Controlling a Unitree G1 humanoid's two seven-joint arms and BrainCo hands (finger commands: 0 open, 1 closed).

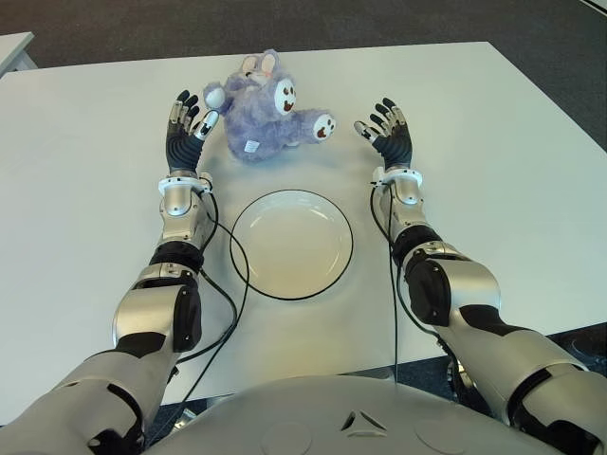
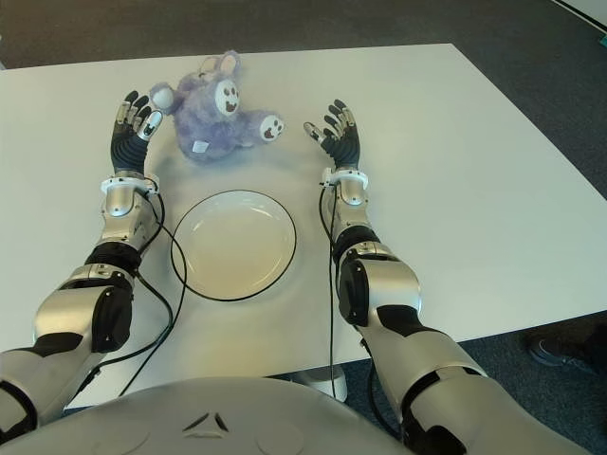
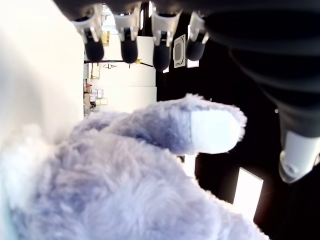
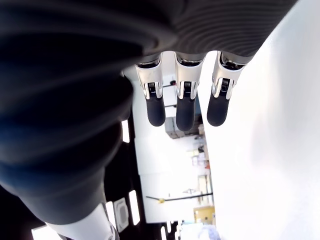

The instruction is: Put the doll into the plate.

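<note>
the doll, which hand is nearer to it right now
Left. The left hand is open right beside the doll, its fingertips by the doll's raised paw. The right hand is open on the doll's other side, a small gap from its foot.

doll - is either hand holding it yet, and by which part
Nothing is held. The left hand and right hand flank the doll with open fingers; the plate is empty.

Bright even light, soft shadows
</note>
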